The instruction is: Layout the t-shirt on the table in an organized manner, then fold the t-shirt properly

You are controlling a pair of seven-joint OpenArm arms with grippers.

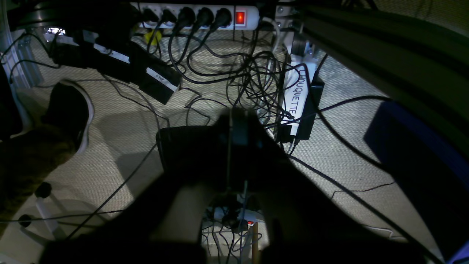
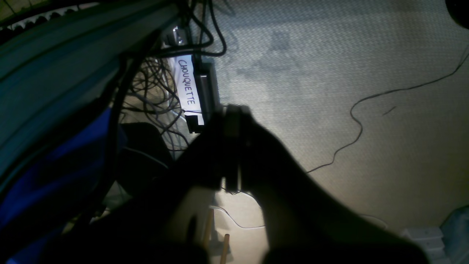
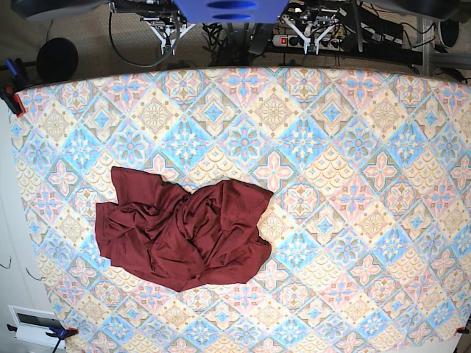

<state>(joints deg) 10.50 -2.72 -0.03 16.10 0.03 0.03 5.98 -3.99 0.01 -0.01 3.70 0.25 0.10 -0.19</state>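
Note:
The dark maroon t-shirt (image 3: pixel 184 232) lies crumpled in a heap on the left-centre of the table (image 3: pixel 353 184), with no sleeve laid out. Both grippers are parked beyond the table's far edge, far from the shirt. My left gripper (image 3: pixel 316 29) is at the top right of the base view, my right gripper (image 3: pixel 168 33) at the top left. In the left wrist view my left gripper (image 1: pixel 231 121) is a dark silhouette with its fingers together, empty, over the floor. My right gripper (image 2: pixel 232 113) looks the same in the right wrist view. The shirt does not show in either wrist view.
Below the grippers is carpeted floor with a tangle of cables (image 1: pixel 256 80), a power strip (image 1: pixel 194 16) and a box labelled CHOUQUETTE (image 1: pixel 295 99), also in the right wrist view (image 2: pixel 188 86). Clamps (image 3: pixel 11 92) hold the tablecloth at the corners.

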